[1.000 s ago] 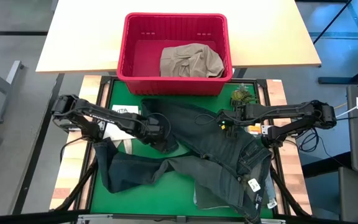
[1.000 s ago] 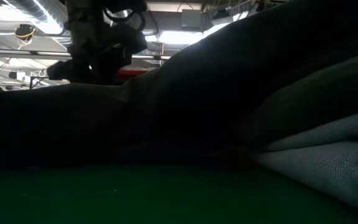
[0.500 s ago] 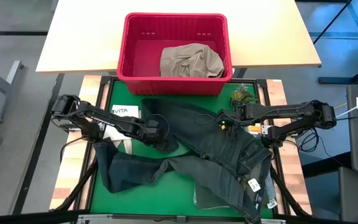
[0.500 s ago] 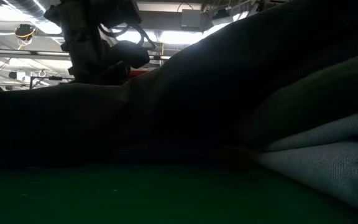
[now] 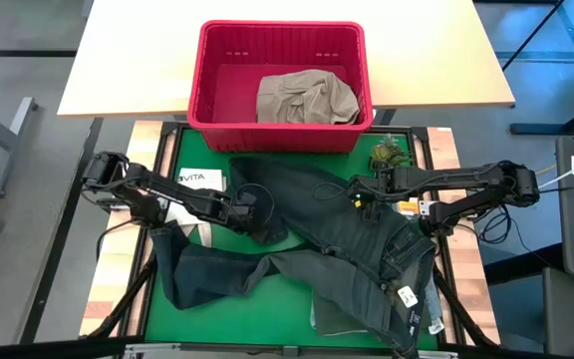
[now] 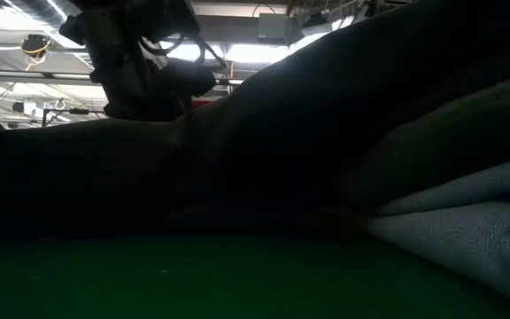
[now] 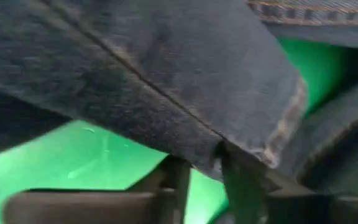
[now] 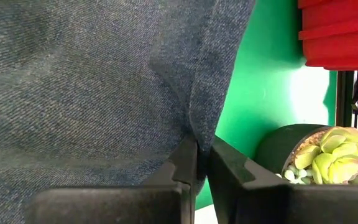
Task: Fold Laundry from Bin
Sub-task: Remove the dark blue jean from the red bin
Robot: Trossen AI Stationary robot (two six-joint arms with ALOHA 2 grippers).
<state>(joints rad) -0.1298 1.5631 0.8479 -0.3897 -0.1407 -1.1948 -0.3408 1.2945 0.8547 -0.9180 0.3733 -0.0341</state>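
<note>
Jeans (image 5: 337, 249) spread on green bench (image 5: 287, 299) before bin (image 5: 280, 85). Right gripper (image 8: 201, 158) pinched shut on leg fold, left gripper (image 7: 207, 171) closing over hem, for straightening.

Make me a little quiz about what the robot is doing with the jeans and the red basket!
1. True or false: the red bin is empty.
2. What is the right tool pinching? A) a fold of the jeans B) the little plant C) the bin's rim
3. Fill in: the left tool has a hem of the ______ between its fingers.

Key
1. False: a khaki garment lies inside.
2. A
3. jeans
</note>
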